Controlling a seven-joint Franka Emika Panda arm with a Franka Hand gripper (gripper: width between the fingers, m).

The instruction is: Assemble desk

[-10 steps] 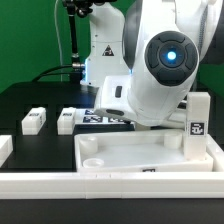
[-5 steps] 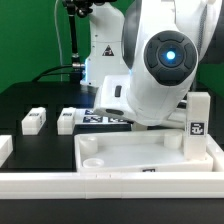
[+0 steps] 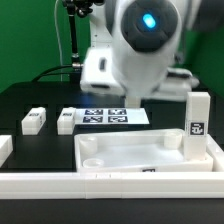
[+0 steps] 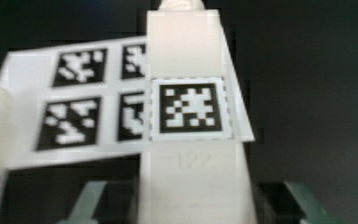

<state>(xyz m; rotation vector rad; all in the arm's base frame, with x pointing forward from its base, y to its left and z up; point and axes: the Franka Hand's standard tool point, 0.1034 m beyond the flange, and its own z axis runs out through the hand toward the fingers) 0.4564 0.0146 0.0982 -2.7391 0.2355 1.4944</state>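
Observation:
In the wrist view a white square leg (image 4: 194,110) with a black-and-white tag runs straight out from my gripper (image 4: 194,216), whose fingers (image 4: 91,200) are shut on its sides. The exterior view shows the arm (image 3: 140,45) blurred and raised above the table; its bulk hides most of the gripper and of the held leg there. The white tray-like desk top (image 3: 120,165) lies in front. One leg (image 3: 197,125) stands upright at its corner on the exterior view's right. Two more legs (image 3: 33,121) (image 3: 67,121) lie on the black table.
The marker board (image 3: 108,116) lies flat behind the desk top and shows beyond the held leg (image 4: 87,95) in the wrist view. A long white border rail (image 3: 110,186) runs along the front. Another white piece (image 3: 5,148) sits at the exterior view's left edge.
The arm has lifted from low over the marker board, which is now uncovered in the exterior view. The desk top and the other legs have not moved.

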